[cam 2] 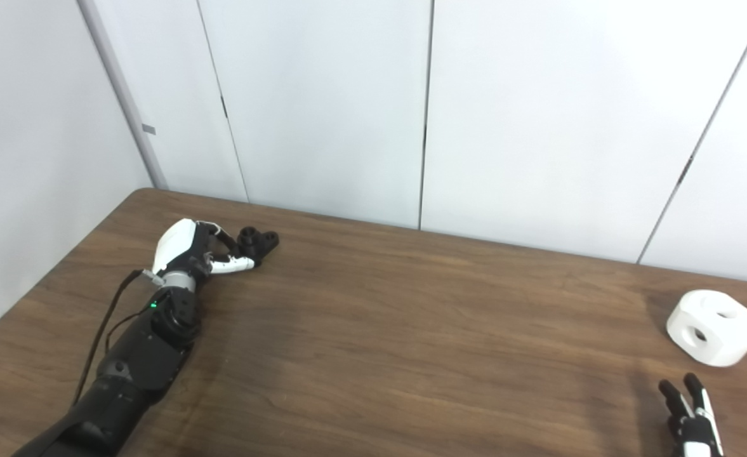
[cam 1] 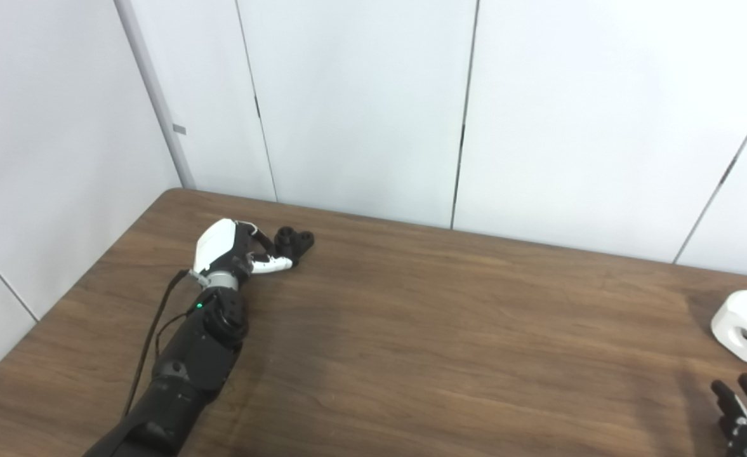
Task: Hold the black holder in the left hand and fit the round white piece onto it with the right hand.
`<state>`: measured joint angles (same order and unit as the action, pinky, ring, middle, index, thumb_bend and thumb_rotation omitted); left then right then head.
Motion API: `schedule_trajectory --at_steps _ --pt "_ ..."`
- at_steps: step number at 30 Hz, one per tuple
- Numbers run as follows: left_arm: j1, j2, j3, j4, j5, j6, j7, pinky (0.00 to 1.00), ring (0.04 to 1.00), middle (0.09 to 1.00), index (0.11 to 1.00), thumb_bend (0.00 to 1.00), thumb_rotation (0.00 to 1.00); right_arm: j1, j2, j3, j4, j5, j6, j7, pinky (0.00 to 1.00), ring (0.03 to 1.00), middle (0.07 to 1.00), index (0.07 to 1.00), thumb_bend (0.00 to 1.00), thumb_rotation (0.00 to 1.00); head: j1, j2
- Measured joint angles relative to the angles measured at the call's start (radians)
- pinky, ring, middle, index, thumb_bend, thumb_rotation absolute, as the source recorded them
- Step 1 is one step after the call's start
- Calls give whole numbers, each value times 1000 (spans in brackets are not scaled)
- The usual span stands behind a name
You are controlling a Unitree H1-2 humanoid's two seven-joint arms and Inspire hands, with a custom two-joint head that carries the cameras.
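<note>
Just one holder [cam 1: 294, 241], one white piece [cam 2: 713, 326].

The brown wooden bench [cam 2: 373, 355] runs up to white wall panels [cam 2: 322, 108] at the back. Far to the left, near the back edge, the left hand [cam 2: 198, 251] lies low on the bench with its fingers [cam 2: 233, 264] reaching toward the black holder [cam 2: 257, 242], touching it or just beside it; a firm hold cannot be made out. At the right, the round white piece [cam 2: 713, 327] sits on the bench, holes in its top and side. Near it, at the bottom edge, the right hand [cam 2: 690, 419] shows only raised fingertips, apart from the piece.
</note>
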<state>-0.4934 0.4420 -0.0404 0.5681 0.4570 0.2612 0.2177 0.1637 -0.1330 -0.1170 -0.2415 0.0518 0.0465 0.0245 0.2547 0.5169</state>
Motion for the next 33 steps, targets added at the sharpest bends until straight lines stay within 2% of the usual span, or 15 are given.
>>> schedule_trajectory --at_steps 5,11,22,33 --pt "42 -1 -8 -106 -15 25 -58 931 923 808 486 520 46 0 1 8 0 -9 0 -7 1000 976 921 997 623 1000 -12 0" --pt "101 -16 -49 -236 7 36 -93 939 919 804 486 521 47 -1 4 19 -13 -30 17 -23 1000 965 913 995 602 1000 -29 5" --pt "206 -41 -139 -414 76 -4 -127 1000 904 798 486 521 47 -1 13 38 -27 -59 33 -36 1000 980 922 1000 506 1000 -63 14" --pt "293 -78 -222 -615 153 -14 -200 1000 913 799 485 521 48 -2 19 55 -33 -77 40 -45 1000 968 915 1000 492 1000 -150 41"
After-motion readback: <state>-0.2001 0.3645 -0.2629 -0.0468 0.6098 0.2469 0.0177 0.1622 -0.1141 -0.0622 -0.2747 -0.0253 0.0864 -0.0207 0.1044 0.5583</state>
